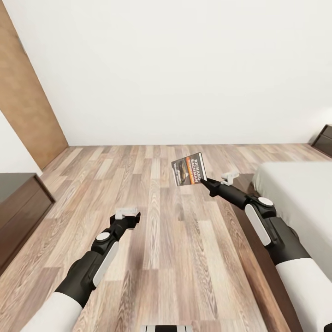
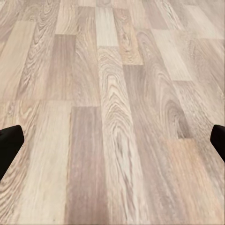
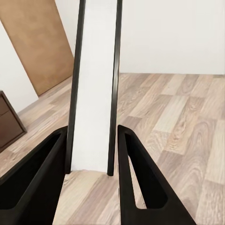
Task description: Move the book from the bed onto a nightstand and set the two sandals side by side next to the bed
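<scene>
Above plank floor (image 1: 161,221), book (image 1: 188,169) between right jaws

1 book (image 1: 189,169), 1 bed (image 1: 299,198), 2 dark wood cabinets (image 1: 20,207) (image 1: 324,139), 2 arms.

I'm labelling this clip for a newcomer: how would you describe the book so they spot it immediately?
Start at the pale bed on the right, then follow the right arm beside it to its pincer. The book is pinched there, held above the plank floor: a thick dark hardcover with an orange band and white lettering.
</scene>
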